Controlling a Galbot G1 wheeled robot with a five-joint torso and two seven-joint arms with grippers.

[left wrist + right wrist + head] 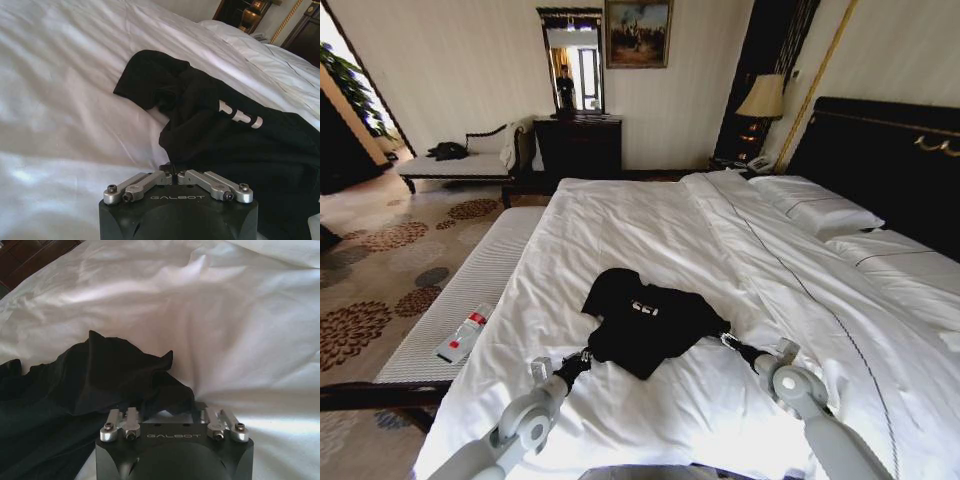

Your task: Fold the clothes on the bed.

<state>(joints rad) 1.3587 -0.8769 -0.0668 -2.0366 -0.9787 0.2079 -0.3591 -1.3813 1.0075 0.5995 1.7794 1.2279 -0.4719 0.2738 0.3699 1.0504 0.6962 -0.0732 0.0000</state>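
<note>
Nearest, both arms are reaching onto the bed (620,420). The left gripper (582,358) is pinching the top's (645,325) near left edge, its fingers drawn together on black cloth, their tips hidden in the fabric. The right gripper (728,341) is meeting the top's right edge with fingers spread wider; whether it is clamping cloth is hard to tell. The top is lying crumpled mid-bed, its lettering (644,308) partly folded under. Beyond, pillows (820,205) are lying against the headboard (880,150).
</note>
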